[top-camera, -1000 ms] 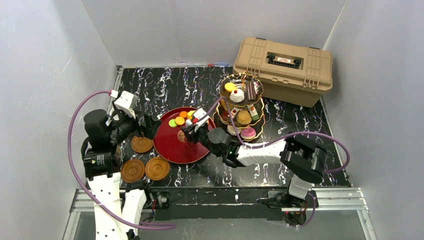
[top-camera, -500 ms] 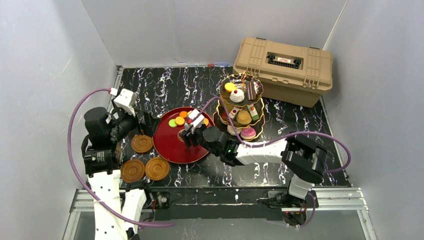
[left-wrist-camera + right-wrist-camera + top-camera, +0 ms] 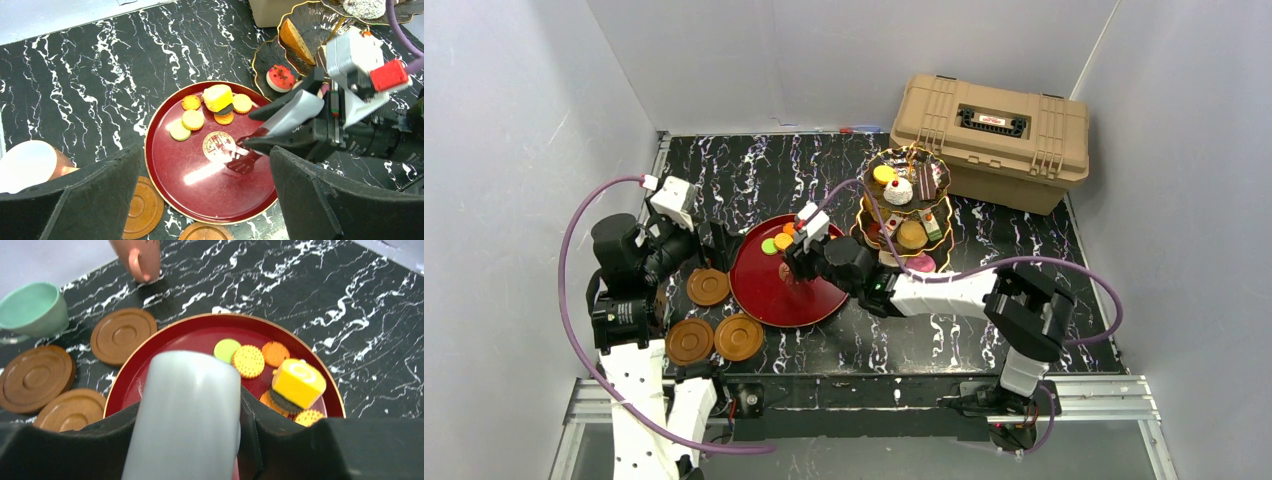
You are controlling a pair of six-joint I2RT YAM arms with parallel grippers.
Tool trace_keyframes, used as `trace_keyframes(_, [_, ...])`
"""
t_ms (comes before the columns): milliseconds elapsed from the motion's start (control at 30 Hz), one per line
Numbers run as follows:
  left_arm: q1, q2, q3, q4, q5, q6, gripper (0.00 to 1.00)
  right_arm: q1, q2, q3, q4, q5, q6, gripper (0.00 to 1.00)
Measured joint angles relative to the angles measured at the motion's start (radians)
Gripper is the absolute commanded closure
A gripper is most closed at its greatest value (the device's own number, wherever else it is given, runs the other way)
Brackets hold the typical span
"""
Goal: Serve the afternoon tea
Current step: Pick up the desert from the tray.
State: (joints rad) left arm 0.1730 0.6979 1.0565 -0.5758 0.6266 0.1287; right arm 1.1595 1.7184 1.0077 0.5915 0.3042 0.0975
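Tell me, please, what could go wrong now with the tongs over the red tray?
1. The tongs point at the middle of the red tray, apart from the yellow roll cake slice; closing here may grab nothing.
2. The slice rests on biscuits; a push could scatter them.
3. The right arm's purple cable runs beside the three-tier stand; a swing might snag it.

Left arm [image 3: 637, 262] jaws wide; right arm [image 3: 944, 293] outstretched, jaws half open around the tongs.
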Motion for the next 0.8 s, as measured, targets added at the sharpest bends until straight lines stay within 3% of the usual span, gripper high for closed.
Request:
trace_keyframes(333, [0.0,0.023,0.027,0.005,-0.007,-0.001,0.02,-0.099,0.151,0.221,0.018,-0.071,0.0,0.45])
trace_keyframes(800, [0.0,0.055,0.053,0.014,-0.011,-0.004,0.02,-0.129,0.303,0.3,0.109,-0.091,-0.011,0.41])
